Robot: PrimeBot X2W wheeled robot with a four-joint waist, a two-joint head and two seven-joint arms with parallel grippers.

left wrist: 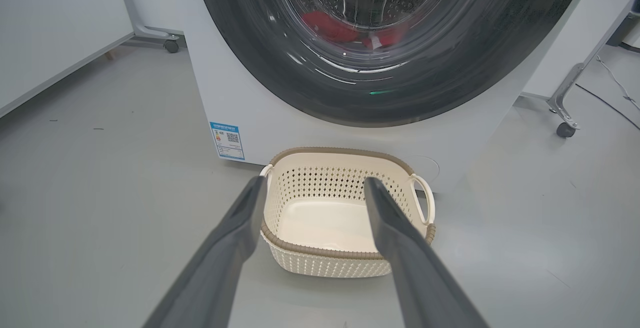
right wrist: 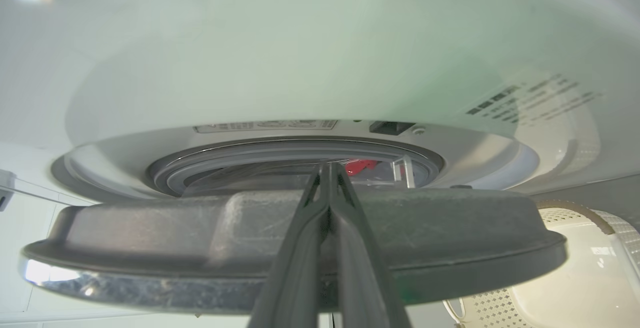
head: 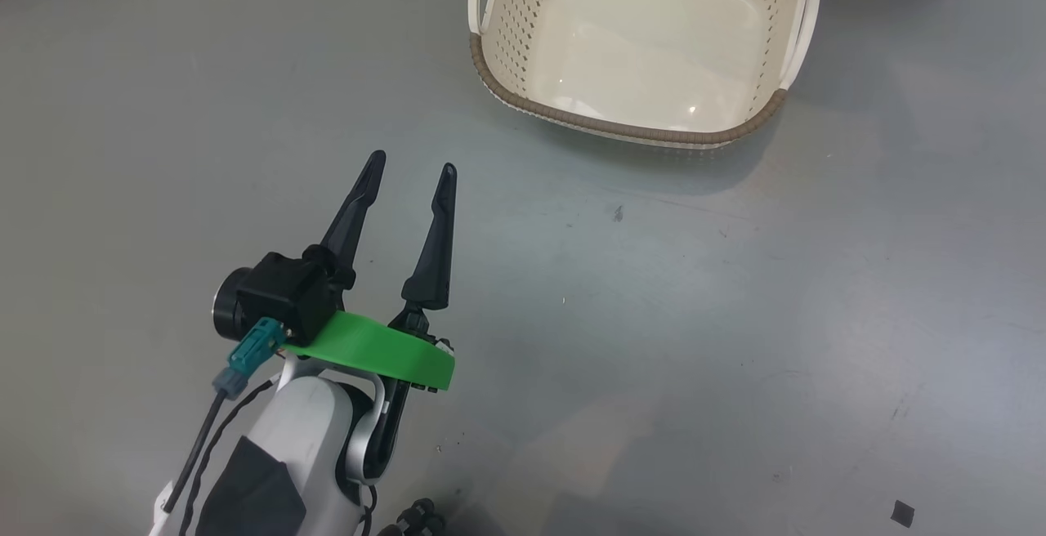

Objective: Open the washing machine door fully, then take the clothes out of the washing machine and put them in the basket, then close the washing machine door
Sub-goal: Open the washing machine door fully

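In the left wrist view the white washing machine (left wrist: 240, 103) fills the top, and red clothes (left wrist: 325, 25) show through the glass of the washing machine door (left wrist: 450, 68). The cream basket (left wrist: 300, 250) stands on the floor right before the machine. My left gripper (left wrist: 314, 182) hangs open in front of the basket and holds nothing; in the head view the left gripper (head: 412, 164) sits left of and nearer than the basket (head: 621, 126). My right gripper (right wrist: 327, 166) is shut, its fingers lying across the door's (right wrist: 150, 233) dark edge, which stands ajar from the grey seal (right wrist: 200, 160). Red clothes (right wrist: 361, 166) peek through the gap.
White wheeled stands flank the machine, with casters at the left (left wrist: 171, 45) and right (left wrist: 565, 129), and a thin cable on the floor at the far right. A blue label (left wrist: 227, 140) marks the machine's lower left front. Grey floor (head: 735, 315) spreads around the basket.
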